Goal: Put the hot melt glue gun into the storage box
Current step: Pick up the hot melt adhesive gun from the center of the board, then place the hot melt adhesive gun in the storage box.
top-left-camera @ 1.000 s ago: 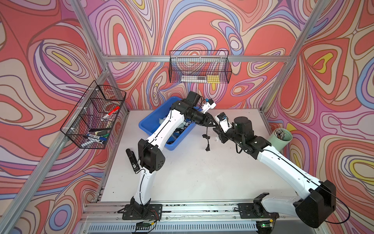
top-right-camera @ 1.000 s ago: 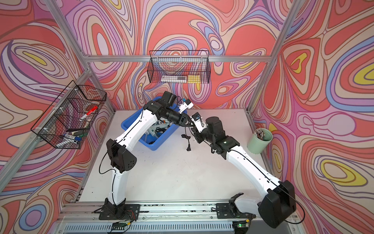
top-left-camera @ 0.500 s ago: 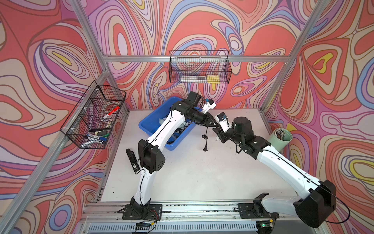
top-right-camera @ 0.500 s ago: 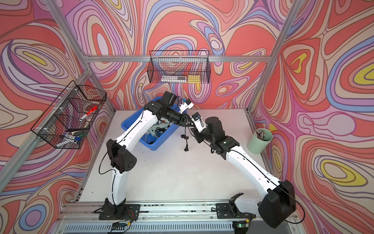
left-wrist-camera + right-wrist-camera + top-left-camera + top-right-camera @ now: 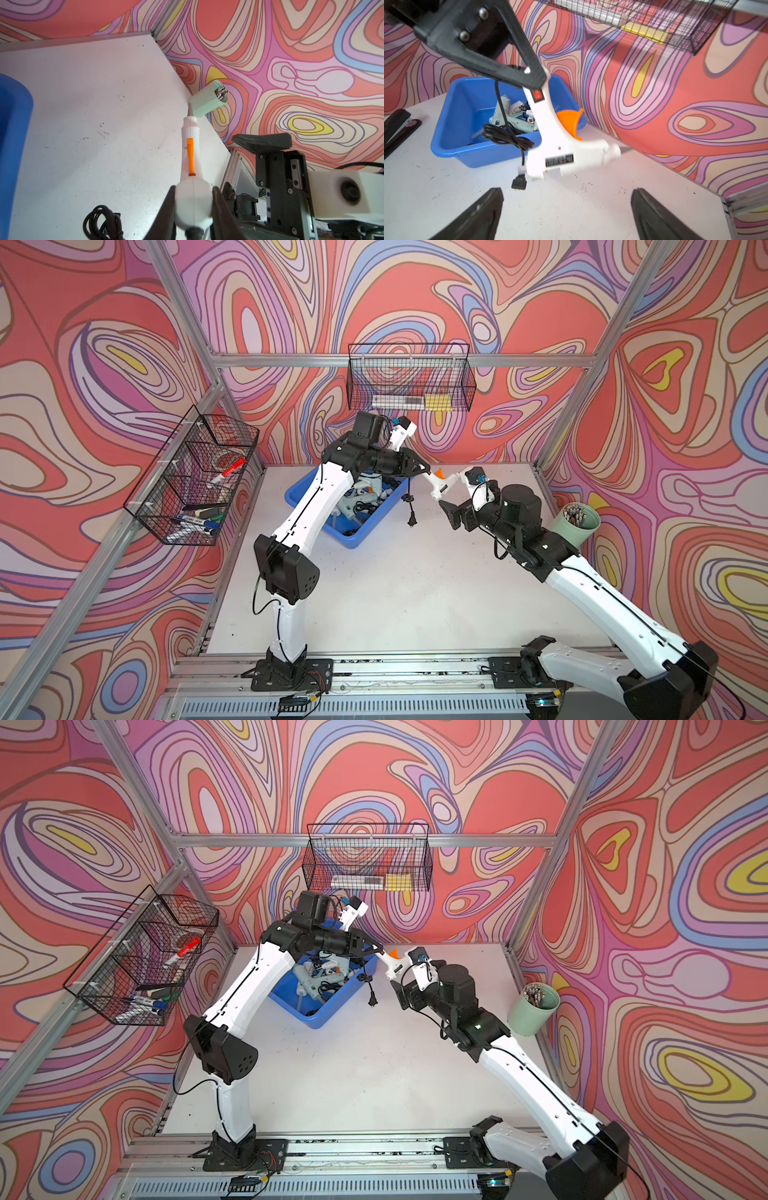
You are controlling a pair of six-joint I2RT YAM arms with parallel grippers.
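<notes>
The left tool [image 5: 426, 470] is clenched on the butt of the handle of a white hot melt glue gun [image 5: 442, 485] and holds it in the air. In the left wrist view the two black fingers [image 5: 168, 209] press on either side of the rounded handle end, and the barrel with its orange trigger [image 5: 190, 158] points away toward a pale green cup [image 5: 204, 99] that stands at the far right edge of the surface [image 5: 415, 597].

The gun is not in the storage box [image 5: 362, 537]. In both top views it hangs above the surface just beside the box's right end, between the two tools. Its black power cord [image 5: 409, 497] droops from the handle as a bundled loop, and the plug [image 5: 412, 522] dangles free, near the box's outer wall.

The right tool [image 5: 454, 511] sits just below and beside the gun with its jaws spread wide, gripping nothing. In the right wrist view the gun [image 5: 566, 155] hangs clear of both fingertips [image 5: 496, 193], with a red switch on its handle and a black label on its barrel.

The bright blue box rests on the surface near the back wall and holds several pale glue guns [image 5: 508, 118] with tangled cords. Two black wire baskets hang on the walls, one at the back [image 5: 409, 383] and one on the left [image 5: 195, 477] with markers in it.
</notes>
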